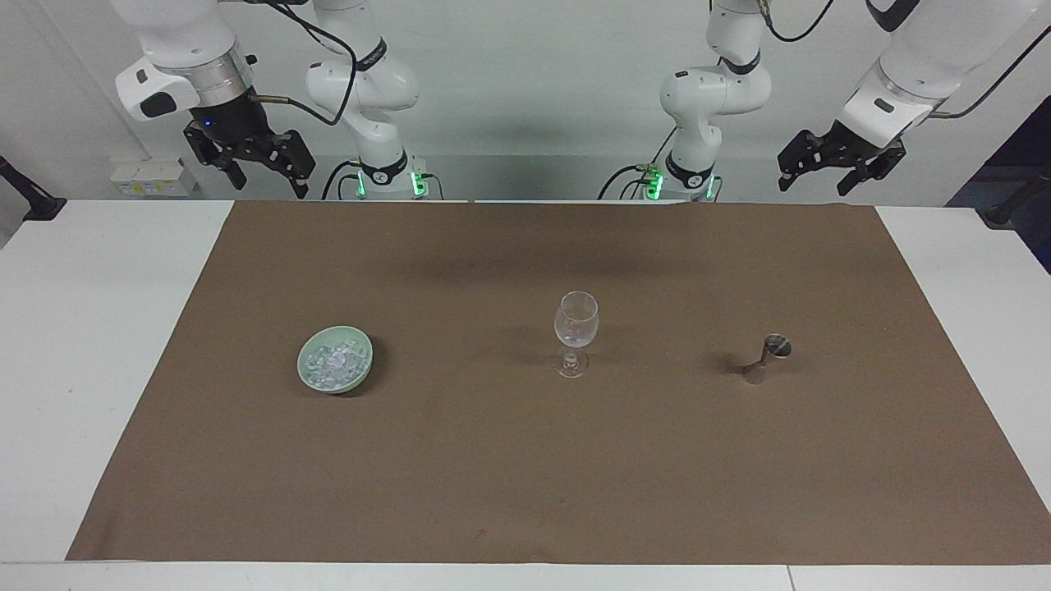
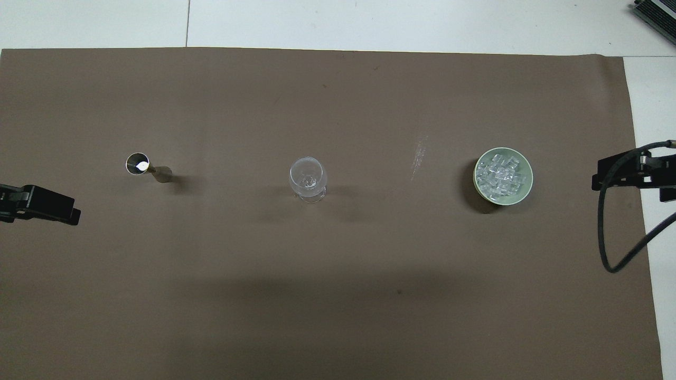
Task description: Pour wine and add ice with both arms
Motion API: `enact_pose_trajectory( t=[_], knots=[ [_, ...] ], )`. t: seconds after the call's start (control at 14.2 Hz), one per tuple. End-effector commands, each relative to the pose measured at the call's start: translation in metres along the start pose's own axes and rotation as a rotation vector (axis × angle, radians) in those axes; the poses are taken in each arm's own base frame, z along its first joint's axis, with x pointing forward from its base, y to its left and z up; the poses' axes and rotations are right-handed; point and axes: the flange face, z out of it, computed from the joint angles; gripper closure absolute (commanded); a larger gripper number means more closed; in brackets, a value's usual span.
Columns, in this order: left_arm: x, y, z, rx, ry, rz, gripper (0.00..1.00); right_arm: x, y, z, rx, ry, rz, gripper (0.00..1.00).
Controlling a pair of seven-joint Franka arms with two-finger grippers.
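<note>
A pale green bowl (image 1: 335,359) (image 2: 503,175) heaped with ice (image 1: 333,363) (image 2: 501,174) sits toward the right arm's end of the brown mat. A clear stemmed glass (image 1: 575,328) (image 2: 307,177) stands upright mid-mat and looks empty. A small metal measuring cup (image 1: 772,353) (image 2: 142,164) stands toward the left arm's end. I cannot tell whether it holds wine. My right gripper (image 1: 269,185) (image 2: 618,177) hangs open high over the table's edge by its base. My left gripper (image 1: 817,182) (image 2: 53,208) hangs open likewise. Both hold nothing.
The brown mat (image 1: 525,476) (image 2: 338,295) covers most of the white table (image 1: 82,369). A black cable (image 2: 607,248) loops down from the right wrist. Dark stands (image 1: 25,197) sit at the table's corners near the robots.
</note>
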Motion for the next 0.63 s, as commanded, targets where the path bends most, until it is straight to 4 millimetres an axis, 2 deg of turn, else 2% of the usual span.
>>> enact_pose_trajectory(
  t=[0.0,0.35,0.56],
  knots=[
    [0.004,-0.004,-0.006,-0.008,0.047,0.031,0.00,-0.004,0.004,-0.004,0.009,-0.001,-0.013,0.00],
    [-0.001,-0.012,-0.015,-0.005,0.066,0.029,0.00,-0.004,0.004,-0.005,0.011,0.001,-0.014,0.00],
    [-0.004,-0.007,-0.016,-0.004,0.063,0.037,0.00,-0.004,0.004,-0.005,0.010,0.001,-0.013,0.00]
  ],
)
